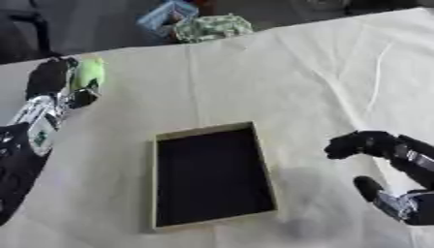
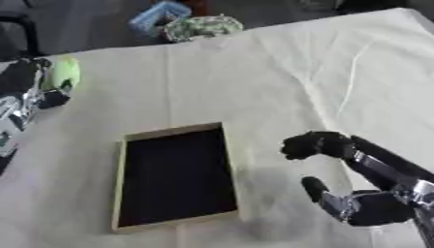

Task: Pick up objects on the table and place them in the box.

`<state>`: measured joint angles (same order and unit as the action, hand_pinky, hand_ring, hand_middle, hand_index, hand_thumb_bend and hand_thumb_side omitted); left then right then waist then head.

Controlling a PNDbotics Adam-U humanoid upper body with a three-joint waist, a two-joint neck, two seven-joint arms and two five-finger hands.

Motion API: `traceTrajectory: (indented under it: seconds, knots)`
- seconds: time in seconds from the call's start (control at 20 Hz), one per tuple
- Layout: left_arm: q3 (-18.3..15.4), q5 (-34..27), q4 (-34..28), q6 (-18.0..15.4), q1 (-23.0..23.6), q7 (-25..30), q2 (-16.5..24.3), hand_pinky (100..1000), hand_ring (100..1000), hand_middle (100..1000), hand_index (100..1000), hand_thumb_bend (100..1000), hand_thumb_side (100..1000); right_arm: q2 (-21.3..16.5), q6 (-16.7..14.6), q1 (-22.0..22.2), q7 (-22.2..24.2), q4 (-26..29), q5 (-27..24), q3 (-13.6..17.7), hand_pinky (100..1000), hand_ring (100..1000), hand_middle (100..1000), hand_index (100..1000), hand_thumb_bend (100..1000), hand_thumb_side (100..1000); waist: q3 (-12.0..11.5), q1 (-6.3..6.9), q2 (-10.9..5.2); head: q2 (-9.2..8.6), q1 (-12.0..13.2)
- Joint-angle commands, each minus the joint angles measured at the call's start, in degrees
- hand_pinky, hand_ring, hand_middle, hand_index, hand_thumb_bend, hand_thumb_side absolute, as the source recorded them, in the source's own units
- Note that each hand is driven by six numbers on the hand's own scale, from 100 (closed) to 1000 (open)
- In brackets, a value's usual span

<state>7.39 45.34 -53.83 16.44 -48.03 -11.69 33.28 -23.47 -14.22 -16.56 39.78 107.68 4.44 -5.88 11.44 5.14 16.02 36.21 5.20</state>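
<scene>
— What is your left robot hand doing?

— It is up at the far left of the counter, fingers curled round a light green object. I can make out only its colour and a rounded, longish shape. My hand has it clasped from the left side, with a dark thumb or finger just below it.

— And the box?

— The box sits on the pale cloth near the middle of the counter, nearer to me than the green object and to its right. It is a shallow rectangle with a light rim and a dark inside, and I see nothing in it. The green object is well apart from it.

— Your right robot hand?

— My right robot hand is on the right side, just beside the box's right edge, above the cloth. Its fingers are curled together and hold nothing.

— Anything else?

— Beyond the far edge of the counter lie a blue thing and a green patterned bundle, touching each other.
</scene>
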Motion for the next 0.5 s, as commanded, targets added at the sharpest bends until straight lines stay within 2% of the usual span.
traceTrajectory:
  seconds: [0.05, 0.3, 0.5]
  knots:
    - [0.45, -4.06, -6.82, -1.41, 0.08, 0.41, 4.82, 505, 501, 466, 577, 100, 321, -0.38, -0.09, -0.22, -0.28, 0.39, -0.13, 0.72, 799, 790, 788, 919, 100, 510, -0.52, -0.33, -1.46, 0.16, -0.59]
    - [1.90, -8.54, -20.43, -2.04, 2.34, 4.73, 8.95, 502, 502, 466, 575, 100, 318, -0.59, -0.19, -0.26, -0.23, 0.36, -0.02, 0.60, 800, 790, 788, 919, 100, 510, -1.02, -0.29, -1.67, 0.33, -1.18]
    - [4.28, -11.79, -32.01, -2.66, 4.14, 8.93, 11.38, 514, 505, 470, 583, 100, 325, -0.67, -0.28, -0.56, -0.21, 0.41, -0.06, 0.58, 800, 790, 788, 920, 100, 508, -1.00, -0.23, -1.63, 0.05, -1.58]
